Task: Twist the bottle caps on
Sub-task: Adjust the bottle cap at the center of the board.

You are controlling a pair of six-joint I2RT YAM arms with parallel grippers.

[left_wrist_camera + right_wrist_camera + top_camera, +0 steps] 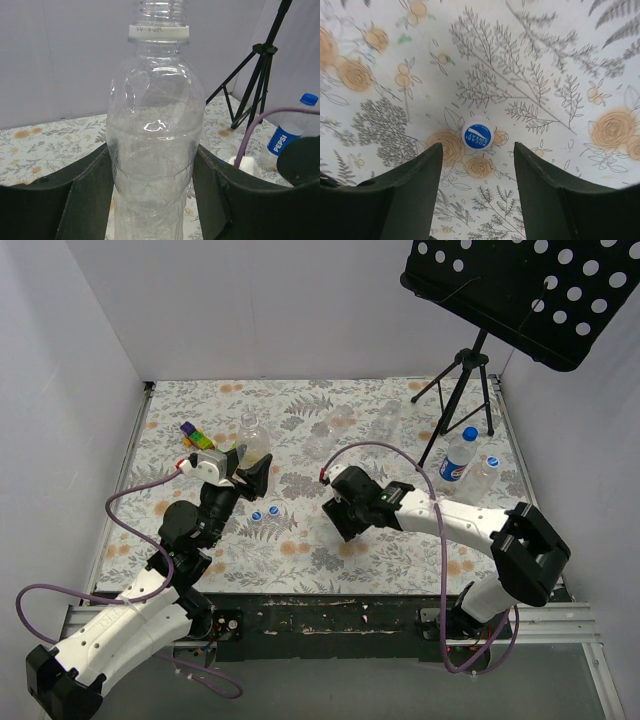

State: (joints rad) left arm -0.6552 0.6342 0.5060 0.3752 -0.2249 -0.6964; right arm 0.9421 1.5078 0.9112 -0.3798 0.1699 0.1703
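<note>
My left gripper point(250, 468) is shut on a clear uncapped bottle point(254, 438) and holds it upright at the table's left middle. In the left wrist view the bottle point(152, 115) fills the space between the fingers point(85, 195), its threaded neck bare above a white ring. Two blue caps point(265, 513) lie on the cloth just in front of it. My right gripper point(345, 525) is open, pointing down over a blue-topped white cap point(478, 135) that lies on the cloth just beyond its fingertips point(427, 165). That cap is hidden in the top view.
A capped Pepsi bottle point(458, 456) and a capped clear bottle point(486, 472) stand at the right by a black tripod point(462, 380) with a music stand. More clear bottles point(340, 426) stand at the back middle. Colourful toy blocks point(193, 433) lie at the left.
</note>
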